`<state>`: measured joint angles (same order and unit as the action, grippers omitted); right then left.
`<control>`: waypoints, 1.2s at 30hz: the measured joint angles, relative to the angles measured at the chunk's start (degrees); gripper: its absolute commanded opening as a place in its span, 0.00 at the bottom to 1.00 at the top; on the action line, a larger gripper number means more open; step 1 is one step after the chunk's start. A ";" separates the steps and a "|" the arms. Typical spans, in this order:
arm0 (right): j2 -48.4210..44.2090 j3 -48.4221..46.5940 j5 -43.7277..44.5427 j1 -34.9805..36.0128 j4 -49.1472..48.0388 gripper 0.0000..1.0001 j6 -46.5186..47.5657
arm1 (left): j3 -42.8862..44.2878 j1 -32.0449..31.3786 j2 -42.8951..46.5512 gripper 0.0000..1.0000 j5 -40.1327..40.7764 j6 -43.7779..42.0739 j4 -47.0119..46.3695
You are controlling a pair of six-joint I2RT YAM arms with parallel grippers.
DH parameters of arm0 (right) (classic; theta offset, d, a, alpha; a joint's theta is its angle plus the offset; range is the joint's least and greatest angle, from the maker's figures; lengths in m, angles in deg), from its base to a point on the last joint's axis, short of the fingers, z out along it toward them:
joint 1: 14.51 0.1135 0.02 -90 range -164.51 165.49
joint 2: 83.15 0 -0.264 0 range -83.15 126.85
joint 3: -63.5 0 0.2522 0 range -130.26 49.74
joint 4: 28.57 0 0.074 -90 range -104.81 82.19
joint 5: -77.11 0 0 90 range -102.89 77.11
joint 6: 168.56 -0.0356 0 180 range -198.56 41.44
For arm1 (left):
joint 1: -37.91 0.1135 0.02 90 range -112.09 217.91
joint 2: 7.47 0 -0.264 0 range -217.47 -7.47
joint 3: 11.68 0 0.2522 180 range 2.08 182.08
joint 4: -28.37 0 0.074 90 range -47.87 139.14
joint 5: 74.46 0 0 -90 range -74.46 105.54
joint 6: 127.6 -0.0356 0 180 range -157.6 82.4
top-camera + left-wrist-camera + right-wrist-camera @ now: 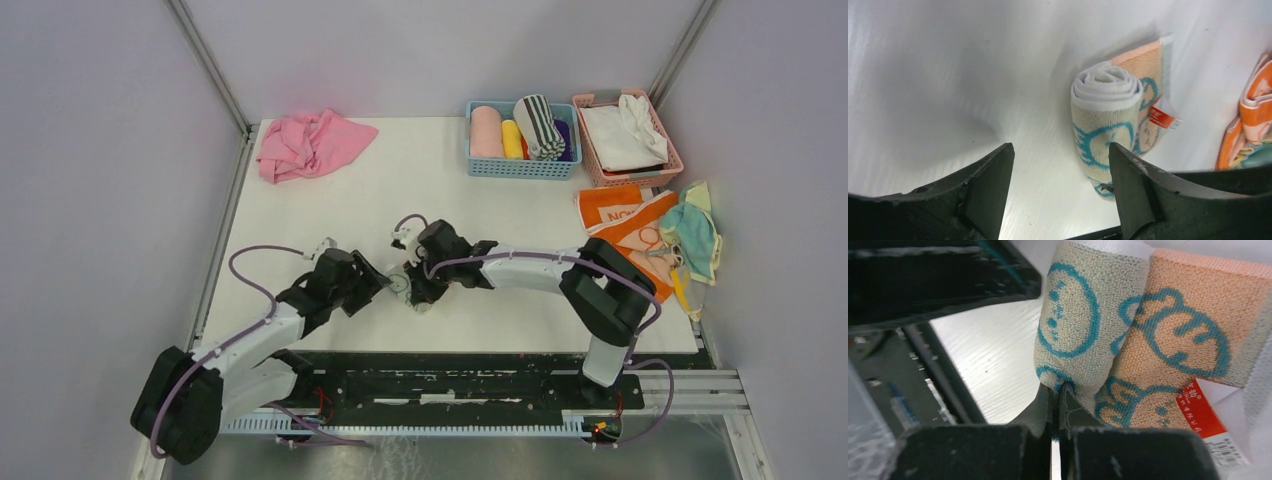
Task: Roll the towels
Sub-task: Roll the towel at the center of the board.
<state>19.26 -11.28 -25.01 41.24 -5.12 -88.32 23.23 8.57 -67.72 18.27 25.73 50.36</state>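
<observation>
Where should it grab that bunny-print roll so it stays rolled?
Across the middle of the bunny towel roll, from above. It's a soft cylinder lying flat, with a loose flap on one side; pinching that flap against the roll should keep it wound.

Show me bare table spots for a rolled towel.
Free: the far middle between the pink cloth and blue basket; the strip between that basket and the right arm. Crowded: the right edge with the orange towel, and centre around the bunny towel.

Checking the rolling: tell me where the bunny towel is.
Top view: the rolled bunny towel lies centrally near the front edge of the table, ahead of the open left claw, with the right claw pinching its end.
</observation>
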 measured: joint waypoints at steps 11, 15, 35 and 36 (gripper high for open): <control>9.03 8.50 -34.69 -14.01 -26.53 0.00 -26.58 | -2.10 0.00 10.88 0.85 -0.39 -0.11 1.68; 10.69 12.11 -38.71 -17.00 -34.32 0.00 -33.81 | -2.75 0.00 5.95 0.83 -2.16 -0.09 -1.75; 8.35 10.10 -38.25 -22.32 -17.84 0.26 -28.15 | 2.19 0.00 -17.31 0.64 -9.86 -0.09 -21.57; 7.30 9.99 -36.87 -22.27 -16.09 0.28 -27.12 | 2.38 0.00 -18.14 0.61 -10.10 -0.04 -22.21</control>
<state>26.56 -1.29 -61.89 18.96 -21.20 -115.44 25.61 8.57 -85.86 8.17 25.68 28.16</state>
